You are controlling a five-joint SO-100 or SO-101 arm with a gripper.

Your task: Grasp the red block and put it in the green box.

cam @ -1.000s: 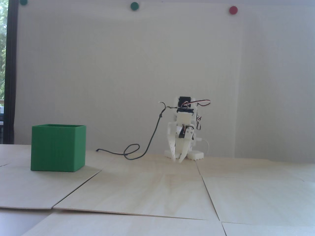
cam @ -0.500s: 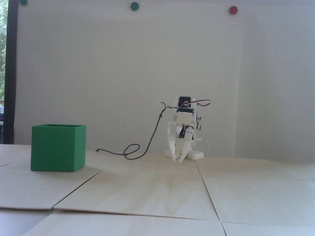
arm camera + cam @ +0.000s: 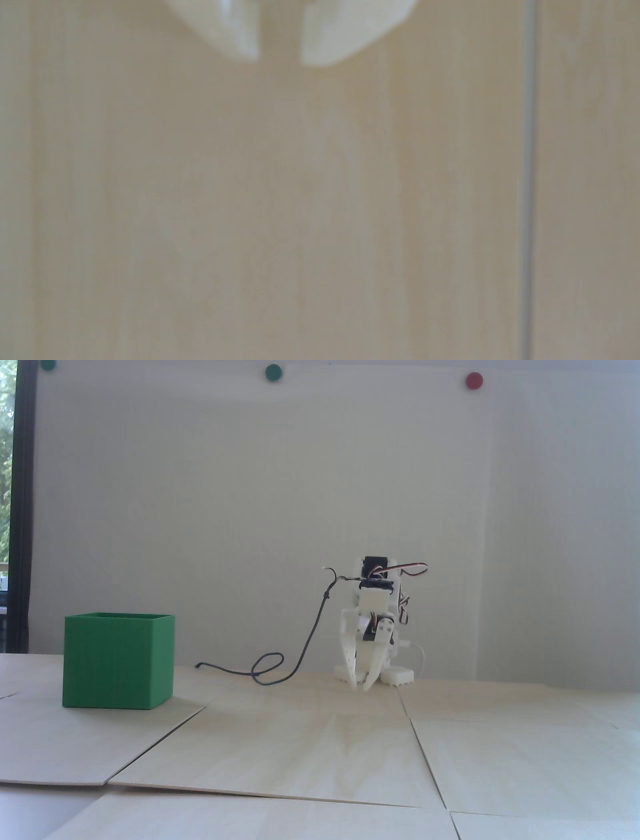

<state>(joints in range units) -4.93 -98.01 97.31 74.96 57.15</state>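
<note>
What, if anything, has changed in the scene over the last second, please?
Almost nothing. The gripper hangs with its tips near the table, jaws slightly apart and empty, as before. The green box and black cable have not moved. No red block is visible.

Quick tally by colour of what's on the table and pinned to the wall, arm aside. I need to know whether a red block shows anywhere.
Green: 3, the green box and two wall dots
Red: 1, a wall dot; no red block shows in either view
Black: 1, a cable lying on the table
Total: 5
</note>
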